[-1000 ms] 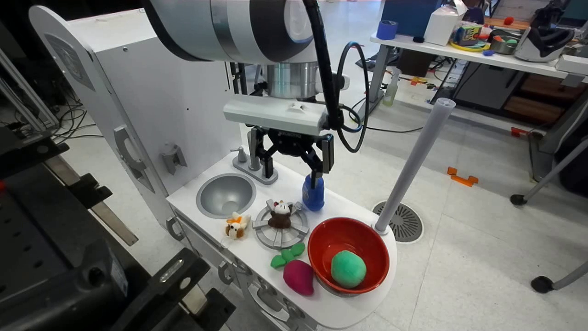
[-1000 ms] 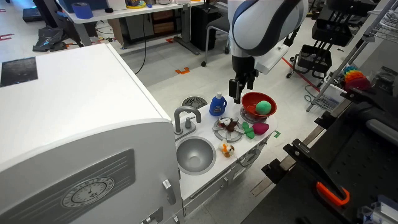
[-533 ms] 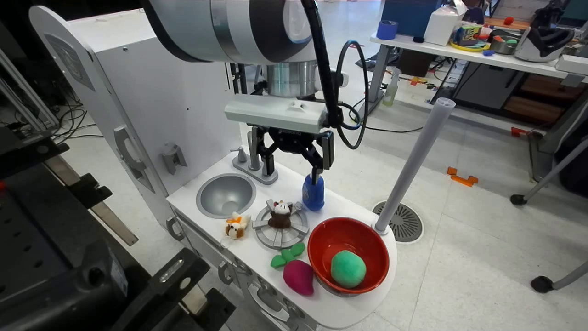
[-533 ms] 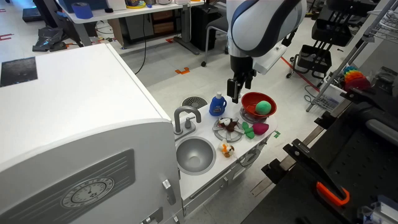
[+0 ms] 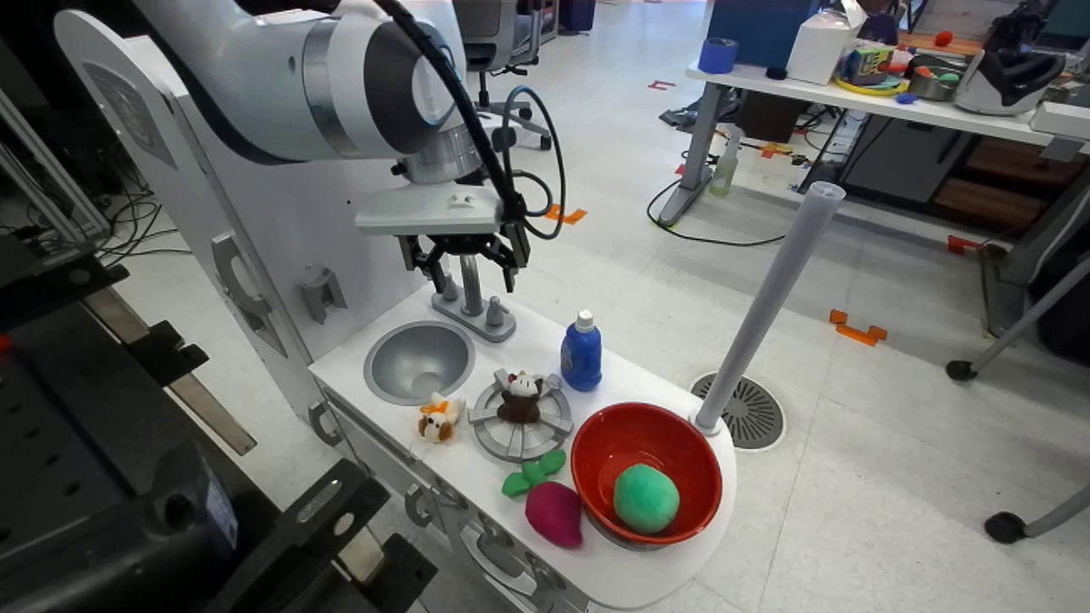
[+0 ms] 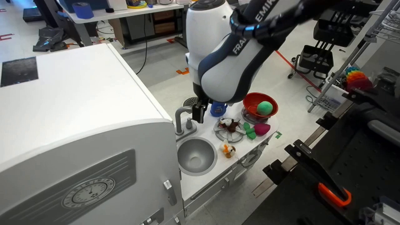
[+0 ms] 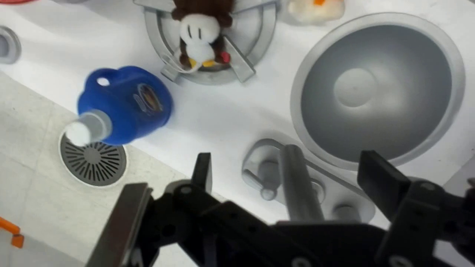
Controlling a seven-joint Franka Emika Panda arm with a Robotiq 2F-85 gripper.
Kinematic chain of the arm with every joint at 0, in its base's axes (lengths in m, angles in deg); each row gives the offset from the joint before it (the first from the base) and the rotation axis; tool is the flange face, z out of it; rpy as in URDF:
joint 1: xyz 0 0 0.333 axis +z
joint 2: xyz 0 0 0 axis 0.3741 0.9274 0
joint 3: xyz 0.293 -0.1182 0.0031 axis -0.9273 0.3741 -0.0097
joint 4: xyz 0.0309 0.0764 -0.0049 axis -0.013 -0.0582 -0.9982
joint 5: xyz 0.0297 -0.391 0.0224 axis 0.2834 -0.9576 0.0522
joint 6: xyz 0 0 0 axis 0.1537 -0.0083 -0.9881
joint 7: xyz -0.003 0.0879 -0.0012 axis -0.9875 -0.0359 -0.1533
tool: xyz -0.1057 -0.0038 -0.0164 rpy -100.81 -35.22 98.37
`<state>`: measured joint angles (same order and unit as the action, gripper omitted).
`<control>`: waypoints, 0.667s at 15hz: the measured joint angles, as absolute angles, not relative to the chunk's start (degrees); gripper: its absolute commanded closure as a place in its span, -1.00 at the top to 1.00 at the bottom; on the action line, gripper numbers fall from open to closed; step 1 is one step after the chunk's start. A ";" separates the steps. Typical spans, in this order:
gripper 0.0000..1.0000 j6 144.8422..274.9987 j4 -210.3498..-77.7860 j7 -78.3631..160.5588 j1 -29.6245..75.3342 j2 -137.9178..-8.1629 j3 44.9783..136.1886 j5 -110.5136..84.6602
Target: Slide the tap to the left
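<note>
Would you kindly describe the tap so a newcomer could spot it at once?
On the white counter, find the sink basin beside the tall white cabinet. The tap stands by it, along the same counter edge as the blue bottle. Unlike either neighbour, it is a slim grey spout, bent on top, between two knobs.

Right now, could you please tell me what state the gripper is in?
Black Robotiq gripper: open, jaws wide apart, holding nothing; the silver-grey toy tap with a curved spout shows between them in the wrist view.
</note>
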<state>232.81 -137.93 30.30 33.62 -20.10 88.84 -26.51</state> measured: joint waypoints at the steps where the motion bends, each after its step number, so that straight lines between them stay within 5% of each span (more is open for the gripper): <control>1: 1.00 232.88 -136.71 30.26 34.88 -18.88 89.07 -27.17; 10: 1.00 232.83 -126.06 26.57 38.84 -9.81 90.78 -30.08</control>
<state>232.83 -126.06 26.57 38.84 -9.81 90.78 -30.08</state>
